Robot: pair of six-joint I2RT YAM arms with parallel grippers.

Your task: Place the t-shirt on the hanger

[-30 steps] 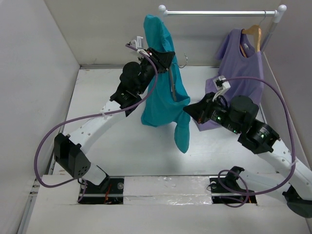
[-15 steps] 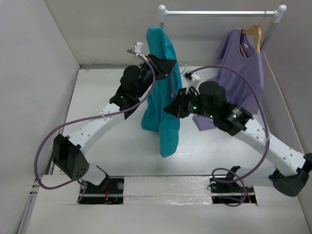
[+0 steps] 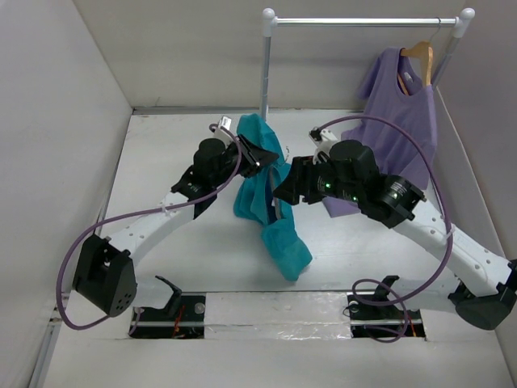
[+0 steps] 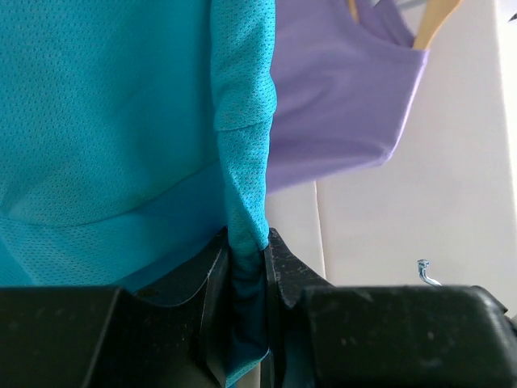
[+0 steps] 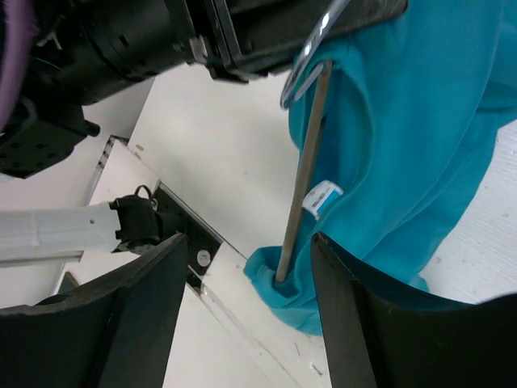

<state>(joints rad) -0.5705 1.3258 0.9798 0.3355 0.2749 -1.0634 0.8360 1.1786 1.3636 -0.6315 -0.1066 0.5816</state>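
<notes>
Two arms enter from 6 o'clock over the white surface. Centre: the teal t-shirt hangs bunched, its lower end lying on the surface toward 6 o'clock. The left gripper, at 11 o'clock of the cloth, has its jaws clenched on a fold of the t-shirt. The right gripper, at 3 o'clock of it, has its jaws spread, grasping nothing. The grey hanger runs along the cloth beside the label. Far, at 1 o'clock: a purple top on a wooden hanger, hung from the rail.
</notes>
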